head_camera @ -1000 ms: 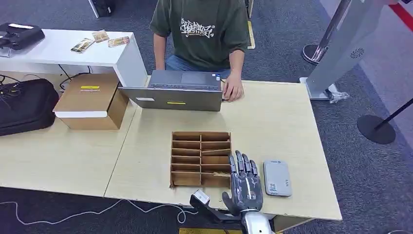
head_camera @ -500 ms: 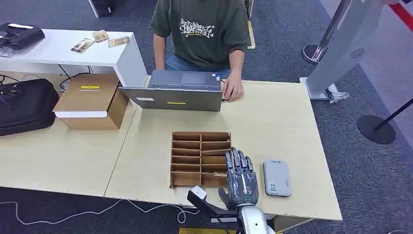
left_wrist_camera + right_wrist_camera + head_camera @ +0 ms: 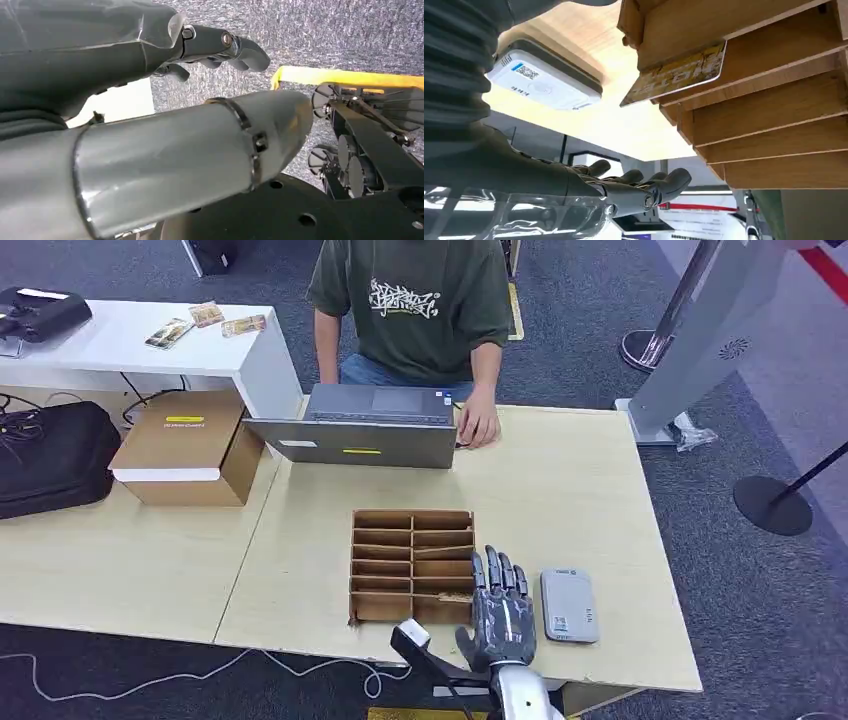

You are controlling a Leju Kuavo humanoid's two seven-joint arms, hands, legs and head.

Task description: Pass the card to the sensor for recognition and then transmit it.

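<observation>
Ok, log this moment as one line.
right hand: open, between rack and sensor | card: in rack slot, untouched | left hand: empty

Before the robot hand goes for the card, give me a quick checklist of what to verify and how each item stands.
1. Card reachable: ok, it sticks out of the wooden slot rack.
2. Right robot hand free: ok, fingers apart, holding nothing, above the table between rack and sensor.
3. Sensor uncovered: ok, it lies flat on the table, beside the hand.
4. Contact with the card: not ok, the hand is apart from it.
5. Person's hand out of the way: ok, it rests by the laptop.
6. Left robot hand: hangs off the table, holding nothing.
</observation>
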